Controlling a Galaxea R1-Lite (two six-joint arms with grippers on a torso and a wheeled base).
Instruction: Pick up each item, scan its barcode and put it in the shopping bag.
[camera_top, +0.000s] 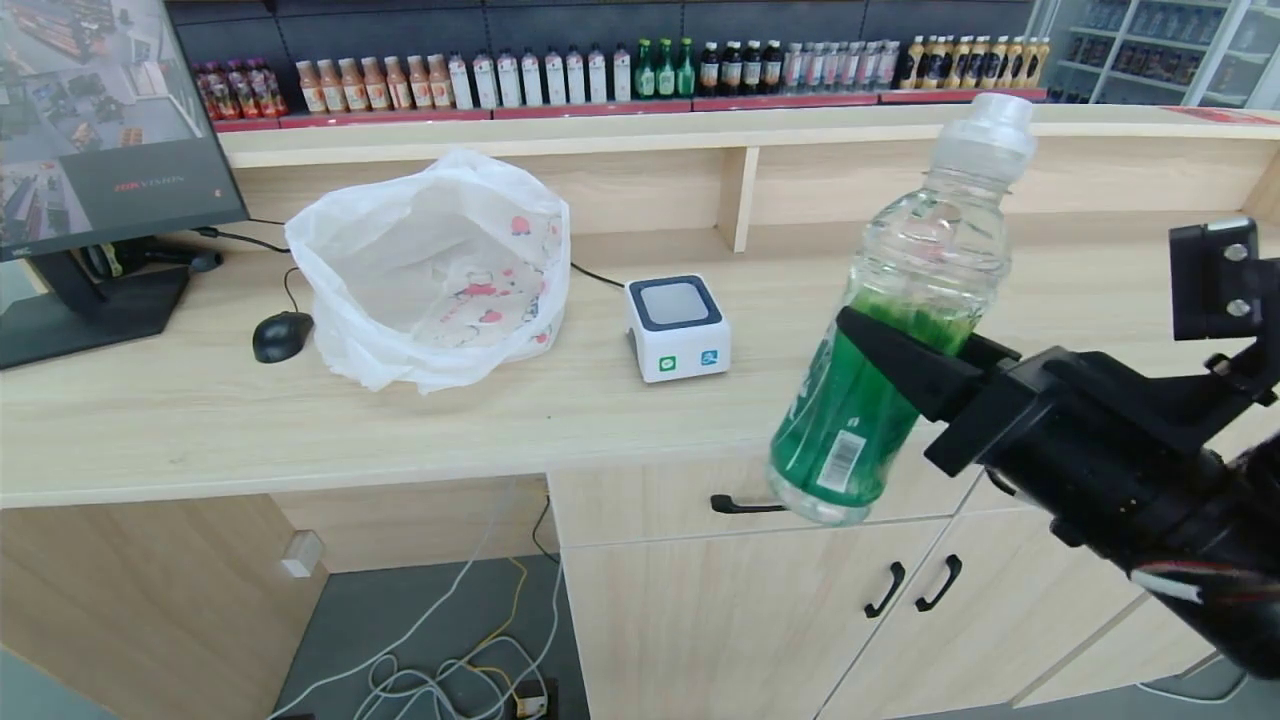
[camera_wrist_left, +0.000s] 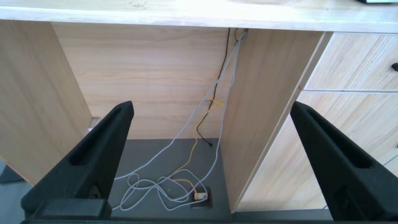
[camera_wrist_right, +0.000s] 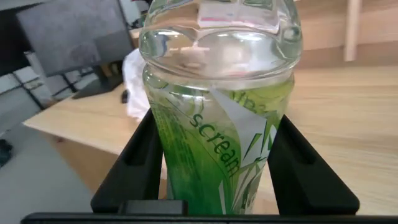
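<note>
My right gripper (camera_top: 905, 365) is shut on a clear bottle with a green label (camera_top: 880, 390), held tilted in the air over the counter's front edge, right of the scanner. Its barcode (camera_top: 840, 462) faces me near the bottle's base. In the right wrist view the bottle (camera_wrist_right: 217, 118) sits squeezed between the two black fingers (camera_wrist_right: 140, 165). The white cube scanner (camera_top: 677, 326) stands on the counter mid-way. The open white shopping bag (camera_top: 435, 270) stands left of it. My left gripper (camera_wrist_left: 211, 162) is open and is held in front of the counter, at about table-top height, facing the floor cables.
A black mouse (camera_top: 282, 336) lies left of the bag, and a monitor (camera_top: 100, 130) stands at the far left. The wooden counter (camera_top: 250, 420) has drawers and cabinet doors (camera_top: 800, 600) below. A raised shelf (camera_top: 740, 150) runs along the back. Cables (camera_wrist_left: 180, 174) lie on the floor.
</note>
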